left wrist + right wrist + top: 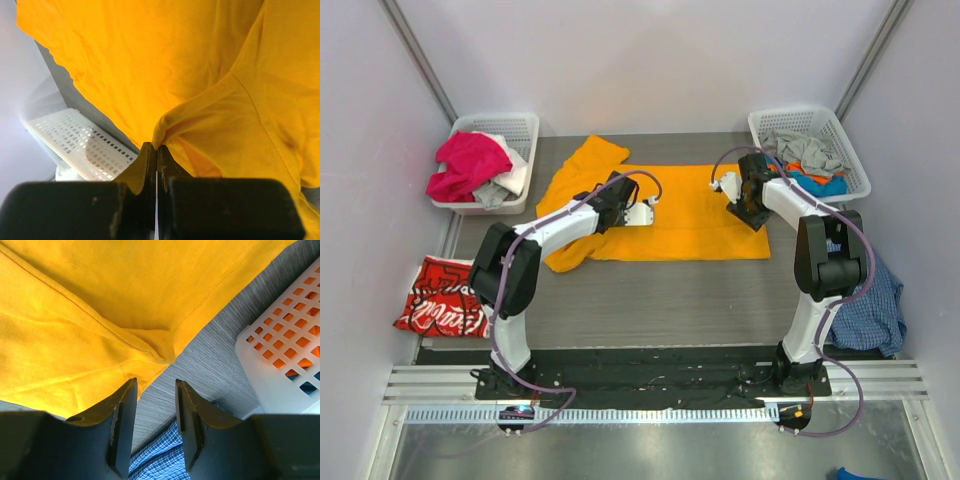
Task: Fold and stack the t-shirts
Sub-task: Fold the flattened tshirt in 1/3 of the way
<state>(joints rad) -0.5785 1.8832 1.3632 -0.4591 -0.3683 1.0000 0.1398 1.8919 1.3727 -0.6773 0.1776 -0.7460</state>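
Judged limp and light, the orange-yellow t-shirt (690, 215) is pinched at a fold by the left claw (156, 150), while the right claw (156, 385) is parted, empty, beside its graspable hemmed corner.

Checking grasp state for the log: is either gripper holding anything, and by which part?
Left gripper is shut on the orange-yellow t-shirt, pinching a bunched fold beside a seam. Right gripper is open, holding nothing.

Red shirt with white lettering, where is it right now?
In the top view the red shirt lies at the left edge of the table, nearer the arms than the left basket.
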